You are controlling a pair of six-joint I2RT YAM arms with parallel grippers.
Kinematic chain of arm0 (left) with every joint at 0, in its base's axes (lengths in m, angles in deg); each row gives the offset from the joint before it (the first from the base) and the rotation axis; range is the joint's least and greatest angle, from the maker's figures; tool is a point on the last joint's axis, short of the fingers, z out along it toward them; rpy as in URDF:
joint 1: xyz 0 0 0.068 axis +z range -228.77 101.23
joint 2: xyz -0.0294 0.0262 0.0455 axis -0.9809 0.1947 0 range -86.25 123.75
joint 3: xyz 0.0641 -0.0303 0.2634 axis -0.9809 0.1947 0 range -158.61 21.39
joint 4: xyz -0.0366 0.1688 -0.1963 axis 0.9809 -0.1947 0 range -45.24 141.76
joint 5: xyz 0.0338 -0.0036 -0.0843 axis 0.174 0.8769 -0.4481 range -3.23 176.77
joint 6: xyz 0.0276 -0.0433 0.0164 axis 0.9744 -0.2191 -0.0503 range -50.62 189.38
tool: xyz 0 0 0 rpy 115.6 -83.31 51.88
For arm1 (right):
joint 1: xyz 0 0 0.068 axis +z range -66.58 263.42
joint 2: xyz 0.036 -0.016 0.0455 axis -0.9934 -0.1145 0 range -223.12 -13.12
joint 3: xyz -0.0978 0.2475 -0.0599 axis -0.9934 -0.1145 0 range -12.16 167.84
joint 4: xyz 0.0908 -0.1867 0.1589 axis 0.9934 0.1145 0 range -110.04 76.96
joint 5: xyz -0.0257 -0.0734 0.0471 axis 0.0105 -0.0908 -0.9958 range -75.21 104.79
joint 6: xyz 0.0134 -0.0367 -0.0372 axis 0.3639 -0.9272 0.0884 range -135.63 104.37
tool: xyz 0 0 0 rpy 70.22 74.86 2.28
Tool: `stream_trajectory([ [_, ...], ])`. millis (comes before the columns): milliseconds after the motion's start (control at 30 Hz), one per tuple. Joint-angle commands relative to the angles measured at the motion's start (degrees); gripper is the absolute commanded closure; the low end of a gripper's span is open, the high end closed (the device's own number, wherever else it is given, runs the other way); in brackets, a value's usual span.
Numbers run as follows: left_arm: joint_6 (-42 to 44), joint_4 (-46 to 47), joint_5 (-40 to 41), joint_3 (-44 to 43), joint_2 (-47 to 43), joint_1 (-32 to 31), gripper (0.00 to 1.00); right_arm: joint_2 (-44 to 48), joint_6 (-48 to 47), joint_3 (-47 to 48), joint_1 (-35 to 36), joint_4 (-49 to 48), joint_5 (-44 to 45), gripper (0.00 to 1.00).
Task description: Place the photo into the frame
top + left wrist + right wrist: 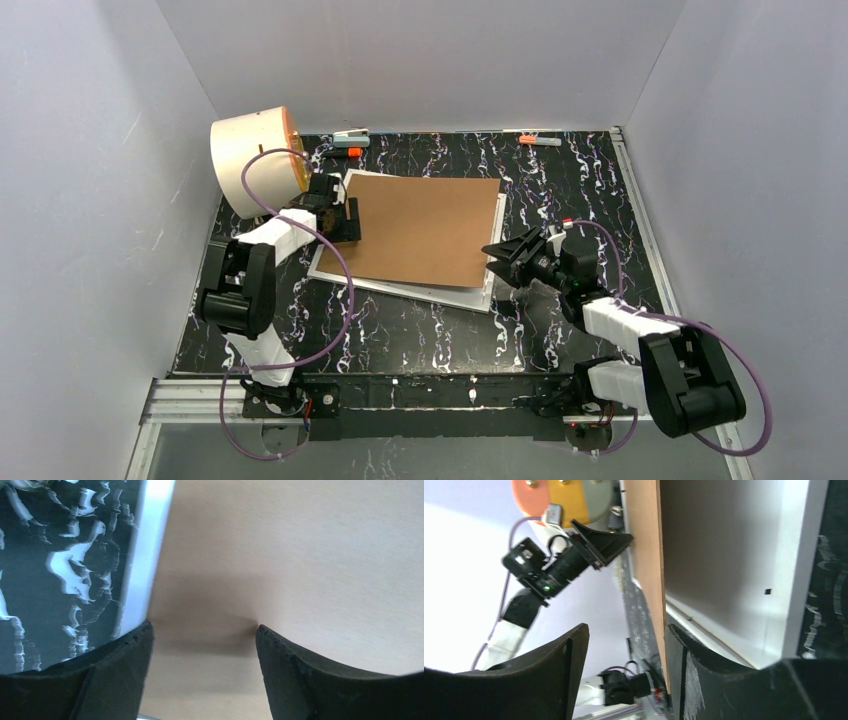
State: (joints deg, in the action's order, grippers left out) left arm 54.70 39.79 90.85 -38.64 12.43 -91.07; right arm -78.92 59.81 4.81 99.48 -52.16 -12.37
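Two grippers work opposite edges of the brown board (425, 228). My right gripper (493, 256), arm reaching low toward the left, has its jaws apart around the board's right edge, which is tilted up off the frame (400, 288). My left gripper (348, 222), jaws parted, sits over the left edge. White and thin-edged, the frame lies mid-table (560, 180) beneath the board.

Top view evenly lit and sharp; wrist views blurred (worst close up), board (300, 555) softly shadowed.

The white frame (400, 287) lies flat, largely covered by a skewed brown board (425, 225).
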Motion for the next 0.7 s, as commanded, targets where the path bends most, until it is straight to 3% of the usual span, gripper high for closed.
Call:
stream_trajectory([
  [0,-4.0,-5.5,-15.3,1.6,0.3,-3.4,0.28,-4.6,11.2,2.2,2.5,-21.1,-5.8,0.34],
  [300,-4.1,-5.1,-15.5,2.2,-0.2,-3.4,0.28,-9.9,12.4,6.9,3.7,-23.4,-6.4,0.35],
  [500,-3.4,-5.9,-12.9,1.9,-1.7,-3.5,0.28,-10.0,1.6,12.5,3.9,-9.2,-7.3,0.44],
  [667,-2.6,-7.3,-11.2,0.4,-3.9,-3.5,0.28,-11.2,-1.0,13.7,4.0,-6.6,-7.4,0.46],
])
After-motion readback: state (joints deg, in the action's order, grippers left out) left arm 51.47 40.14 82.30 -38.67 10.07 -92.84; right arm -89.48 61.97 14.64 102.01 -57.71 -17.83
